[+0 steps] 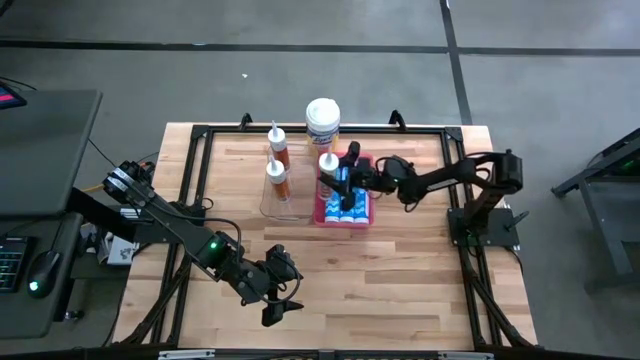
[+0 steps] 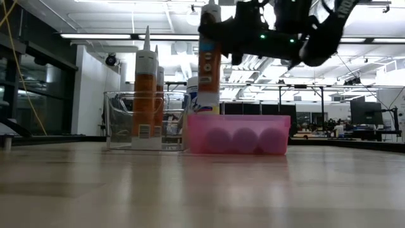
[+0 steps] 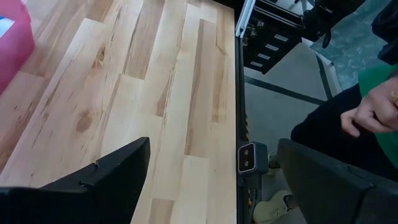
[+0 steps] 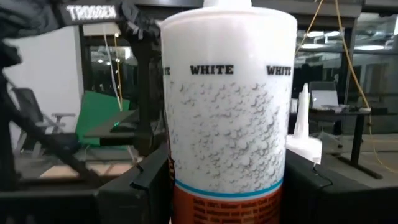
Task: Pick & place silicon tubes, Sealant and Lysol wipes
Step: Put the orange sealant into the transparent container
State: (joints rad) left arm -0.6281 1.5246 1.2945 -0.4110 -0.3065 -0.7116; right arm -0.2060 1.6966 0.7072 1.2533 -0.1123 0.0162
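The lab floor was grey concrete around the pale wood table (image 1: 400, 280), and a seated person's hand (image 3: 373, 112) showed just off its edge in my left wrist view. From above, I had the right gripper (image 1: 340, 178) out near the table's centre, its jaws clenched round an upright sealant cartridge (image 1: 329, 163) over the pink bin (image 1: 345, 215), held vertical, I judged, so it could go nozzle-up into the clear container. At nine o'clock from the bin stood the clear container (image 1: 275, 205) with two more cartridges (image 1: 278, 150). The Lysol wipes (image 1: 322, 120) waited at twelve o'clock, untouched by the far rail. My left gripper (image 1: 275, 300) idled at six o'clock, jaws released wide and empty.
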